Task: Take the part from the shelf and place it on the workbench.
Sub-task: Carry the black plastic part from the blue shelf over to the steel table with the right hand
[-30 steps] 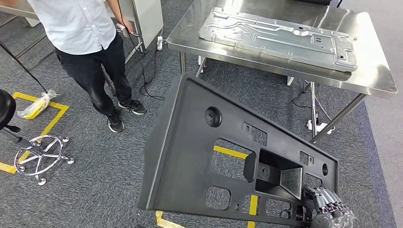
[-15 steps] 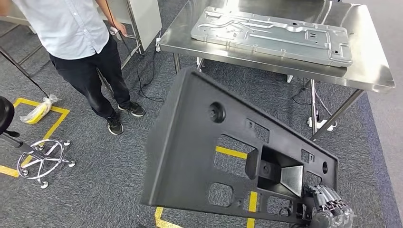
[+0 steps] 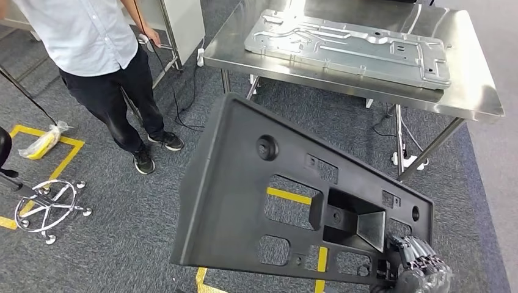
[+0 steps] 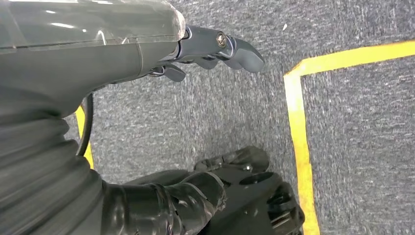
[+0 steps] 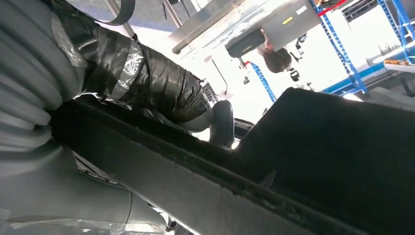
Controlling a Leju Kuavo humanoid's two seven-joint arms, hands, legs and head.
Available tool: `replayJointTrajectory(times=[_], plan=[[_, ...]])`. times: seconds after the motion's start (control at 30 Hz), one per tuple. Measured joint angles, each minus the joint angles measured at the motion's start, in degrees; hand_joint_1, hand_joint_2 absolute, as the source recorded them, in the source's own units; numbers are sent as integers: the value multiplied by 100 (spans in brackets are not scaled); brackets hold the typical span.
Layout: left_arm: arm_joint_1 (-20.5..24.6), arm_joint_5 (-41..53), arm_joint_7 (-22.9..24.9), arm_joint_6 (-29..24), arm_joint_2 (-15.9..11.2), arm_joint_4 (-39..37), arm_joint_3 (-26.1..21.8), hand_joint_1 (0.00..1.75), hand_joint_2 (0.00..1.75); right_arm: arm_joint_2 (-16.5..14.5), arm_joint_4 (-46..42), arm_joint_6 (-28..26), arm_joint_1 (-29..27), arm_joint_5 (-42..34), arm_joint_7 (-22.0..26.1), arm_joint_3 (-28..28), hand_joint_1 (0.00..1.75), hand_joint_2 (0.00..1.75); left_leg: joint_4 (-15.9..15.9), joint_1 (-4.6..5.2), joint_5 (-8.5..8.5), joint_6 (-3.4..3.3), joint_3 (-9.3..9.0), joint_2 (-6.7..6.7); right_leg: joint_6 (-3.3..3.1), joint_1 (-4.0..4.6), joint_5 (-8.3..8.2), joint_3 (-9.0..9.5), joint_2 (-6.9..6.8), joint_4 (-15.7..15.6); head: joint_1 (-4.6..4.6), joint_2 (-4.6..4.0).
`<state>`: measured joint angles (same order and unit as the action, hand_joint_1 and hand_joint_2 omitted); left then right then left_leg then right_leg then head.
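A large black plastic panel [image 3: 244, 201] with several cut-outs hangs tilted over the carpet in the head view. My right hand [image 3: 421, 268] grips its lower right corner. In the right wrist view the panel's dark edge [image 5: 318, 161] runs across my taped thumb [image 5: 147, 83]. Ahead stands the steel workbench [image 3: 479, 91], with a long silver sheet-metal part [image 3: 348, 46] lying flat on it. My left hand [image 4: 147, 54] hangs over the grey carpet, its fingers [image 4: 220, 46] apart from the thumb [image 4: 186, 200], holding nothing.
A person in a light shirt and dark trousers [image 3: 104, 55] stands at the left beside a white cabinet [image 3: 180, 21]. A wheeled stool base [image 3: 46, 204] sits at the far left. Yellow floor tape [image 3: 293, 196] crosses the carpet. Cables and a power strip [image 3: 406, 160] lie under the workbench.
The whole view has shifted slightly, so the camera moved; workbench and person sit a little further left. The panel stays in my right hand's grip, still at about the same height in the picture.
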<state>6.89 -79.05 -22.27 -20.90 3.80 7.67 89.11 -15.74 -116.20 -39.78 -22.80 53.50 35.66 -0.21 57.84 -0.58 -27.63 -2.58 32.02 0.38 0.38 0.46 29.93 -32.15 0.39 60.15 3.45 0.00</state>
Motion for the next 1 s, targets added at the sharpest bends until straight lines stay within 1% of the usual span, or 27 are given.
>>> replayJointTrajectory(times=[0.03,0.1,0.13,0.17,0.2,0.23,0.27,0.3,0.33,0.37,0.4,0.47,0.5,0.53,0.57,0.6,0.63,0.67,0.7,0.73,0.77,0.8,0.83,0.87,0.93,1.0], plan=[[6,5,0,2,3,0,0,0,175,-3,1,0,5,-5,2,-1,175,175,-40,-21,17,-23,-24,6,42,-16,134,-102,-4,222,7,0],[8,13,1,7,6,0,0,0,175,-4,6,1,12,-21,-3,-4,175,175,-55,-21,17,-44,-37,15,127,-78,460,-459,-7,916,13,0],[6,15,1,10,7,0,0,0,175,-4,10,1,12,-26,-7,-6,175,175,-52,-23,11,-39,-37,18,161,-110,545,-623,-9,1210,13,0],[3,15,2,14,7,0,0,0,175,-4,14,1,12,-27,-10,-9,175,175,-48,-28,3,-30,-42,19,189,-139,522,-707,-10,1335,13,0],[2,15,2,15,7,0,0,0,175,-4,17,1,12,-27,-14,-13,175,175,-42,-35,-9,-16,-51,18,211,-165,388,-683,-13,1243,13,0],[2,14,2,18,7,1,0,0,175,-4,19,1,14,-25,-16,-17,175,175,-33,-45,-25,5,-67,14,227,-187,177,-558,-19,957,13,0],[2,14,2,22,7,1,0,0,175,-4,19,1,17,-20,-20,-20,175,175,-23,-54,-47,33,-84,10,234,-203,-25,-378,-29,564,14,0],[3,13,2,27,7,1,0,0,175,-4,20,1,20,-15,-26,-22,175,175,-5,-53,-71,69,-95,7,226,-195,-164,-213,-38,212,14,0],[5,10,3,32,7,1,0,0,175,-4,20,1,21,-9,-33,-26,175,175,5,-50,-88,109,-99,6,200,-181,-232,-108,-40,-24,12,0],[6,6,4,37,7,0,0,0,175,-4,21,1,21,-8,-42,-33,175,175,8,-44,-99,149,-100,7,164,-160,-235,-64,-38,-134,9,0],[8,2,5,43,7,0,0,0,175,-4,22,1,19,-15,-51,-42,175,175,3,-40,-102,188,-102,9,121,-134,-222,-66,-28,-143,5,0],[11,-6,7,62,7,0,0,0,175,-6,20,1,14,-44,-68,-60,175,175,5,-56,-126,259,-117,13,29,-139,-230,-48,-16,-170,4,0],[14,-10,7,72,7,0,0,0,175,-7,19,1,14,-63,-74,-64,175,175,91,-64,-191,284,-88,12,-20,-146,-233,-27,-17,-192,3,0],[15,-15,7,79,7,0,0,0,175,-8,17,1,14,-78,-79,-67,175,175,295,-69,-314,300,1,10,-65,-155,-235,-5,-23,-212,1,0],[12,-19,7,82,7,0,0,0,175,-8,17,1,14,-90,-81,-67,175,175,620,-72,-481,307,156,6,-97,-148,-227,7,-30,-217,-2,0],[6,-22,7,84,7,0,0,0,175,-9,17,1,13,-97,-84,-67,175,175,1025,-71,-662,312,364,4,-126,-135,-217,12,-33,-215,-4,0],[-3,-23,7,84,7,0,0,0,175,-9,19,1,10,-100,-86,-68,175,175,1397,-71,-787,315,564,3,-144,-119,-207,16,-32,-208,-5,0],[-14,-23,7,84,7,0,0,0,175,-9,19,1,8,-102,-88,-69,175,175,1623,-70,-811,314,699,2,-156,-103,-195,23,-27,-201,-5,0],[-22,-24,7,84,7,0,0,0,175,-9,20,1,7,-102,-89,-70,175,175,1629,-70,-718,304,732,2,-163,-90,-180,35,-19,-192,-4,0],[-27,-24,7,84,6,0,0,0,175,-9,20,1,6,-102,-89,-71,175,175,1404,-67,-524,284,651,1,-165,-79,-161,53,-9,-180,-5,0],[-28,-24,7,84,5,0,0,0,175,-9,20,1,6,-102,-90,-71,175,175,1024,-61,-292,250,492,-2,-159,-71,-137,75,-2,-168,-4,0],[-26,-25,7,84,3,0,0,0,175,-9,20,1,6,-102,-91,-72,175,175,649,-44,-131,215,328,-4,-145,-55,-110,91,3,-153,-3,0],[-21,-27,7,84,1,0,0,0,175,-9,20,1,6,-105,-94,-72,175,175,362,-29,-36,184,198,-6,-122,-44,-86,99,7,-141,-3,0],[-18,-31,7,85,-1,0,0,0,175,-9,20,1,6,-108,-98,-73,175,175,202,-11,-13,160,127,-8,-93,-38,-69,100,9,-132,-1,0],[-20,-39,8,87,-2,0,0,0,175,-8,20,1,6,-115,-105,-73,175,175,144,9,-39,134,104,-11,-35,-46,-58,103,9,-142,0,0],[-28,-41,8,88,-3,0,0,0,175,-7,17,1,5,-119,-111,-73,175,175,70,-21,-14,90,59,-12,20,-54,-20,111,1,-120,2,0]])
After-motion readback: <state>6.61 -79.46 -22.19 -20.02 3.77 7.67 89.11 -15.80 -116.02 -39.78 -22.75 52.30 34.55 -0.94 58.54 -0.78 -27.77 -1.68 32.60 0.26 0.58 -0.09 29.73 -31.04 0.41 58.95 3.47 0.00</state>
